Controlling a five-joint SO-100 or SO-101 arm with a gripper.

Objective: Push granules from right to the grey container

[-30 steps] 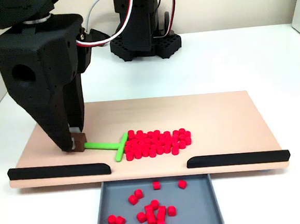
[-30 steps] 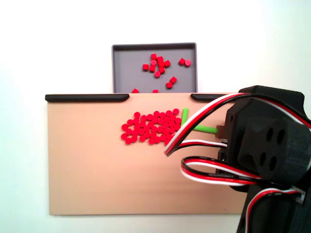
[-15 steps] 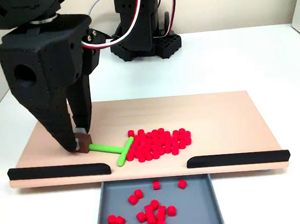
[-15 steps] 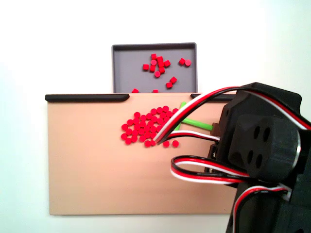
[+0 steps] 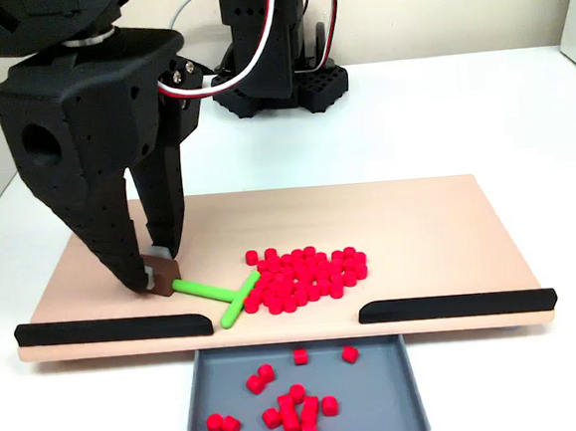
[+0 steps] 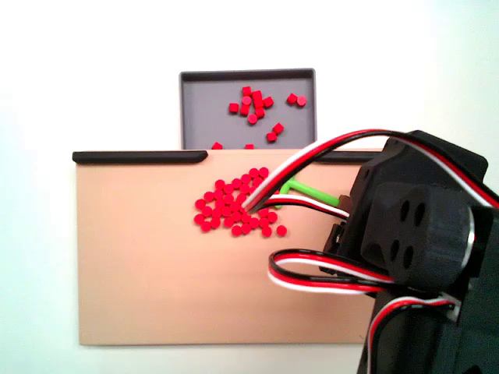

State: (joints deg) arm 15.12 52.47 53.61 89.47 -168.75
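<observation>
In a fixed view from the front, my gripper (image 5: pixel 157 270) stands at the left of the beige board (image 5: pixel 418 220), shut on the brown end block of the green T-shaped stick (image 5: pixel 206 292). The stick's crossbar (image 5: pixel 237 299) lies tilted against the left edge of the red granules (image 5: pixel 305 275) heaped mid-board. The grey container (image 5: pixel 382 393) sits below the board's front gap and holds several granules. In a fixed view from above, the granules (image 6: pixel 232 206) lie below the grey container (image 6: pixel 203 109). There the stick (image 6: pixel 308 191) shows partly behind cables, and the arm hides the fingertips.
Two black strips (image 5: pixel 112 329) (image 5: pixel 457 305) line the board's front edge on either side of the gap over the container. The arm's black base (image 5: pixel 276 82) stands behind the board. White table lies around the board (image 6: pixel 156 273). Red, white and black cables (image 6: pixel 312 269) loop over it.
The gripper turned, and the stick's crossbar swung and slid toward the pile. This shifted a few granules near the crossbar and left most of the heap in place. The container's contents are unchanged.
</observation>
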